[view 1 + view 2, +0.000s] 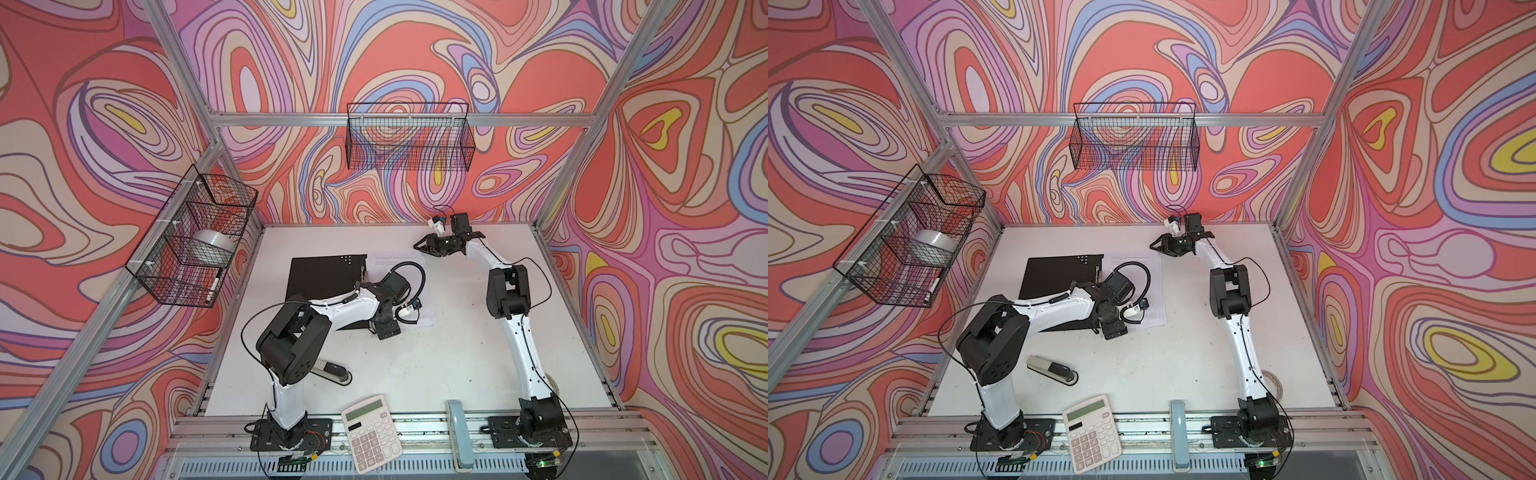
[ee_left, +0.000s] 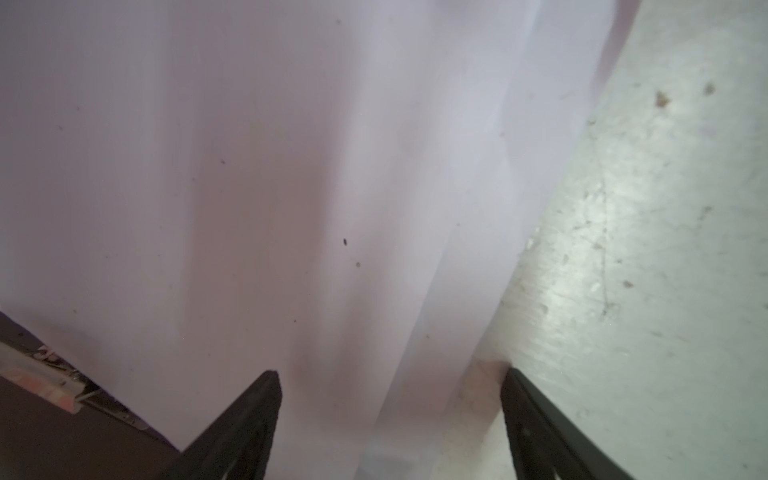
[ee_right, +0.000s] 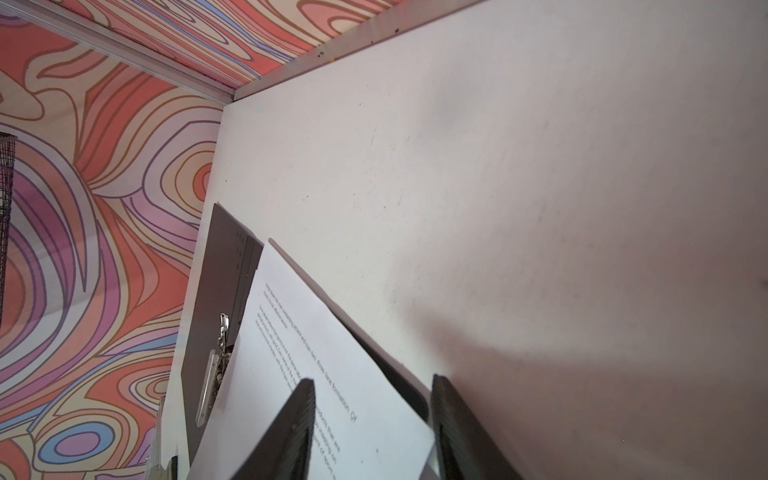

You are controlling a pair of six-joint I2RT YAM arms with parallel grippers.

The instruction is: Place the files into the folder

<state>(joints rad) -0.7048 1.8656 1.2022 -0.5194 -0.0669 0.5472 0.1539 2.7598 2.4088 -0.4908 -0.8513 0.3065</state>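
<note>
The left fingers [image 1: 387,331] are spread wide and point down at the near edge of the files [image 1: 399,270], holding nothing. In the left wrist view one finger [image 2: 249,419] hangs over the sheets and the other [image 2: 536,424] over the bare surface [image 2: 644,249]. Whether the tips touch, I cannot tell. The right fingers [image 1: 419,246] are about half open at the sheets' far corner. That corner shows between them in the right wrist view, and they are not pinching it.

The files lie just beside the clip [image 3: 216,365] of the folder [image 1: 324,278], which is open, black side up, on the surface. A dark strip along the sheets' edge suggests the other flap is under them, but I cannot be sure.

The sheets are probably very light, thin and floppy, and likely to slide over one another. Lying flat they offer no hold from above. An edge or corner, bowed up first, looks like the best place to pinch, taking all the sheets together. The folder looks stiffer but thin, and may skate on this smooth surface unless it is pinned.
</note>
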